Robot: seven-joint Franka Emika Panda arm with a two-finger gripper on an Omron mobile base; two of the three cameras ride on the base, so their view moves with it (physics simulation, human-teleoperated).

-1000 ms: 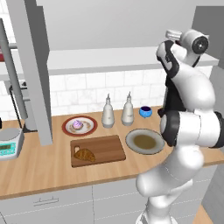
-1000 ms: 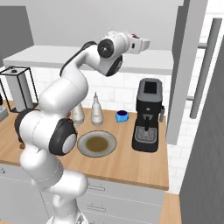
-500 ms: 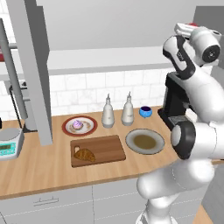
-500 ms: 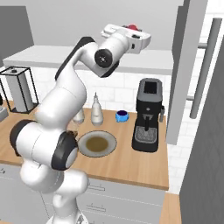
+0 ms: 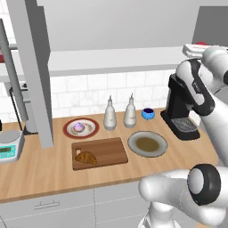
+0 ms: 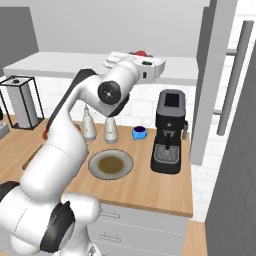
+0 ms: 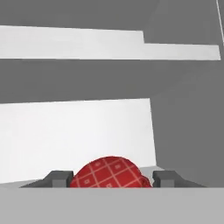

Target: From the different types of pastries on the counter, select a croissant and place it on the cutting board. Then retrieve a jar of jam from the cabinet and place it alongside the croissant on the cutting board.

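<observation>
My gripper (image 7: pixel 111 178) is up at the cabinet shelf (image 5: pixel 111 60), shut on the jar of jam (image 7: pixel 109 173), whose red checked lid shows between the two fingertips. The same jar of jam (image 6: pixel 141 52) peeks out red behind the hand, and the gripper (image 5: pixel 198 46) hangs in front of the shelf. The croissant (image 5: pixel 86 157) lies on the left part of the dark wooden cutting board (image 5: pixel 104 150) on the counter (image 5: pixel 44 173). A purple-frosted cupcake (image 5: pixel 79 127) sits on a red-rimmed plate behind the board.
A black coffee machine (image 6: pixel 170 131) stands further back than the hand. Two pale bottles (image 5: pixel 110 116), a small blue bowl (image 5: pixel 148 113) and a plate with brown contents (image 5: pixel 147 144) are on the counter. A grey vertical panel (image 5: pixel 33 71) stands at left, a scale (image 5: pixel 10 149) beside it.
The arm has swung right in the left base view and the hand has come a little lower and back from the shelf, jar still between the fingers. Things on the counter are unmoved.
</observation>
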